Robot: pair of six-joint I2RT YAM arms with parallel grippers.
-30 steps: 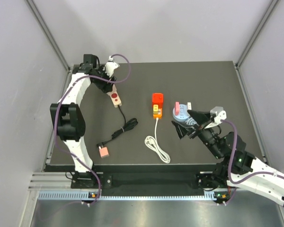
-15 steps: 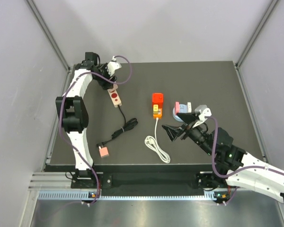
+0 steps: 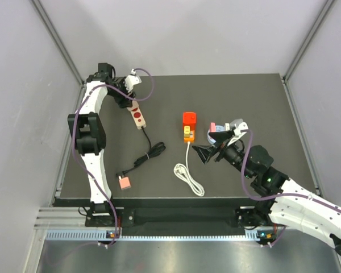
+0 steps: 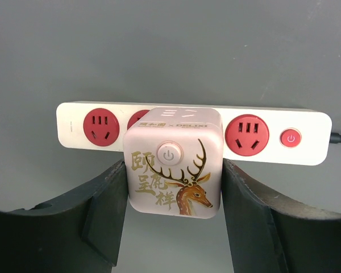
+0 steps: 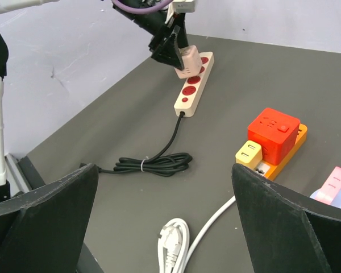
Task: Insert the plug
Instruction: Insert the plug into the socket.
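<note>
Two claws: the right claw [image 3: 201,154] is spread wide and empty; the left claw [image 4: 173,170] is clenched on a pink cube adaptor [image 4: 176,196], held just over a cream power strip [image 4: 256,136].
Plug: the plug [image 5: 274,133], a pink cube, is held in the left claw at the cream power strip. Whether its pins have met the holes cannot be told.
Plug to right claw: ahead of the open fingers [image 5: 51,210], apart from them, with nothing between.
Plug to left claw: gripped between its fingers.
Handling: likely light, rigid, hard plastic. Its smooth faces may slip in the pads. It is not fragile, though the pins probably want a straight push.
Where to hold: best across two opposite flat sides.
Risk: the cream strip looks light and may slide on the table [image 3: 244,96] under a push.
</note>
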